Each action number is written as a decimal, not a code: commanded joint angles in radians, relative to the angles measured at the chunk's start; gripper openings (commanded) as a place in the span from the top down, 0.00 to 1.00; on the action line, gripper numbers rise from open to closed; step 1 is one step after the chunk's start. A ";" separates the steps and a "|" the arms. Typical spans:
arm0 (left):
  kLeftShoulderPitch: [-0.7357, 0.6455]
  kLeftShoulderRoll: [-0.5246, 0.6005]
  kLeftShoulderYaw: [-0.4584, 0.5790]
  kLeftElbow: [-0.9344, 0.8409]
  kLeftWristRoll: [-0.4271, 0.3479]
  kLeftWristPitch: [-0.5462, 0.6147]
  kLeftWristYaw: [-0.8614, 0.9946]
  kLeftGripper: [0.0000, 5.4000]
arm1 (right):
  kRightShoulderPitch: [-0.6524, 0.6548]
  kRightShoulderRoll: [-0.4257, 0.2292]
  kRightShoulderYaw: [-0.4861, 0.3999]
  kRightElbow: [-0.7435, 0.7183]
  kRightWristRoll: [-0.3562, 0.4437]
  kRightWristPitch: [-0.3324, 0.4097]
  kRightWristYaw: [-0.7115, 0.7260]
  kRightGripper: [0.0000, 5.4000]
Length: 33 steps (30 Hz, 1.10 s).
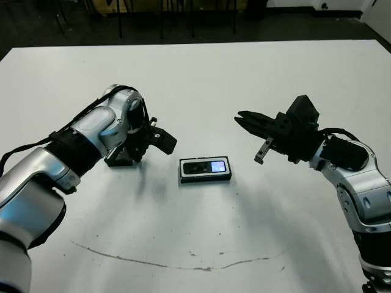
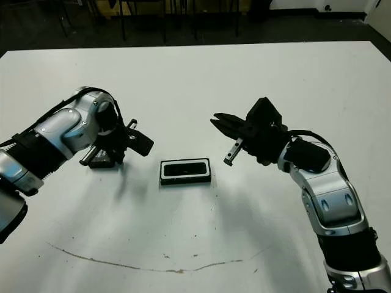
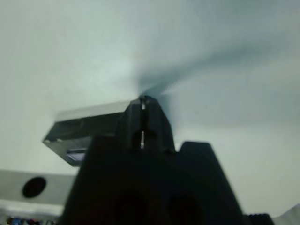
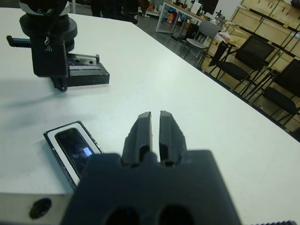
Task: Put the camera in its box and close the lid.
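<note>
left gripper (image 1: 135,150): fingers closed, nothing between them, tip down beside the lid, left of the box
lid (image 4: 86,75): flat on the table (image 1: 201,73), well left of the box
box (image 1: 205,170): mid-table, open
camera (image 1: 206,166): inside the box, screen up
right gripper (image 1: 252,132): fingers nearly together, empty, above the table right of the box

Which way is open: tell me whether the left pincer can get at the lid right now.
Probably yes. The left pincer hangs right beside the lid, which lies flat on the table with nothing on top. The box, camera inside, sits apart.
</note>
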<state>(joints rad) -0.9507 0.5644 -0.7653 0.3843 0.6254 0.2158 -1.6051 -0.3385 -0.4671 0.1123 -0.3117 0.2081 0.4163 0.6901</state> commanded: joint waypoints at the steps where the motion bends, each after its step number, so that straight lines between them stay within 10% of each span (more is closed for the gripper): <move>1: 0.055 0.080 0.032 -0.004 -0.007 -0.011 0.000 1.00 | 0.022 -0.028 0.004 -0.001 -0.014 0.013 0.001 1.00; 6: 0.120 0.141 0.099 -0.044 -0.080 -0.044 -0.003 1.00 | 0.025 -0.029 0.001 0.017 -0.007 -0.006 0.014 1.00; 12: 0.211 0.223 0.194 -0.376 -0.347 0.144 -0.009 1.00 | 0.018 -0.023 0.003 0.029 0.002 0.001 0.022 1.00; 23: 0.599 0.102 0.847 -0.850 -0.869 0.463 0.399 1.00 | 0.018 -0.039 0.012 0.018 -0.024 -0.004 0.021 1.00; 33: 0.892 -0.185 1.083 -0.969 -0.721 0.293 1.111 0.91 | 0.023 -0.041 0.008 0.042 -0.020 -0.024 0.029 1.00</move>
<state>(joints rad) -0.0866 0.3873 0.3105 -0.6038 -0.1171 0.5230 -0.5297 -0.3313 -0.4992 0.1186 -0.2866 0.1890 0.3969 0.7115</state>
